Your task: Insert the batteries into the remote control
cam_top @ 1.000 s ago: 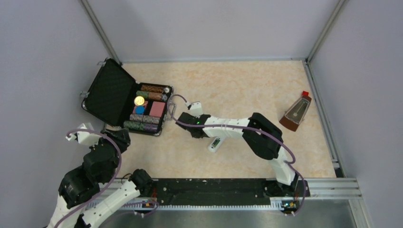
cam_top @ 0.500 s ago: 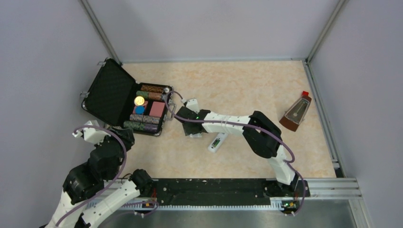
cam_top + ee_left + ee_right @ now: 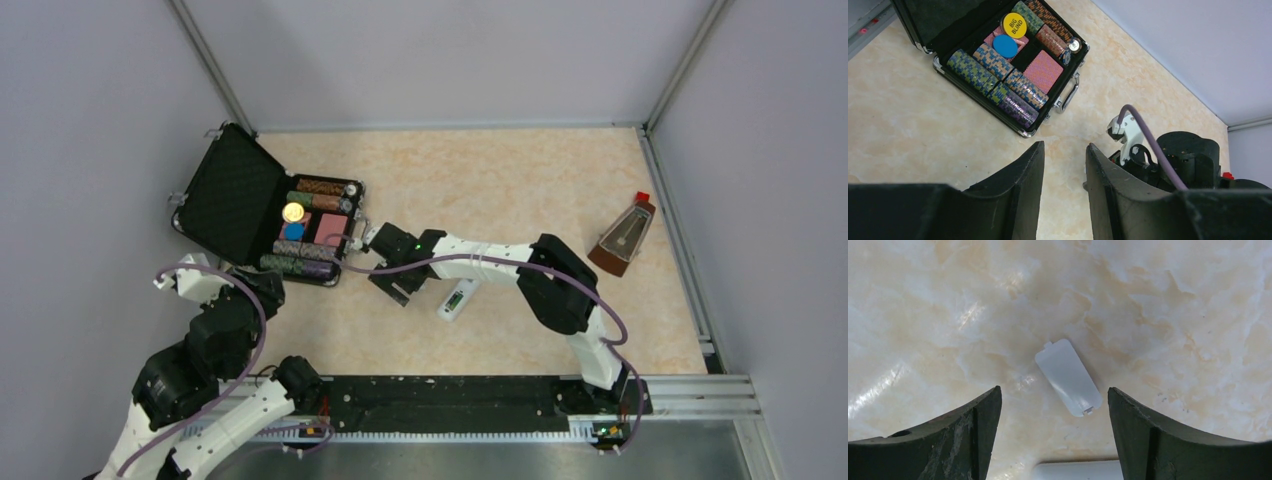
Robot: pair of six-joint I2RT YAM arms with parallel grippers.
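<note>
The remote control (image 3: 455, 300) lies white on the table mid-view, with a small green battery (image 3: 455, 297) showing in it; the darker battery I cannot make out. My right gripper (image 3: 397, 284) is open just left of the remote, low over the table. In the right wrist view its jaws (image 3: 1054, 395) stand wide apart around the loose white cover piece (image 3: 1068, 376), not touching it; a white edge of the remote (image 3: 1078, 470) shows at the bottom. My left gripper (image 3: 262, 290) is open and empty near the case; its jaws (image 3: 1064, 150) hold nothing.
An open black chip case (image 3: 265, 215) with coloured chip rolls stands at the left, also in the left wrist view (image 3: 1013, 65). A brown metronome (image 3: 622, 238) stands at the right. Grey walls enclose the table.
My right gripper has swung its wrist left and moved a little nearer, over the cover piece. My left arm shifted slightly early on, then stayed still.
</note>
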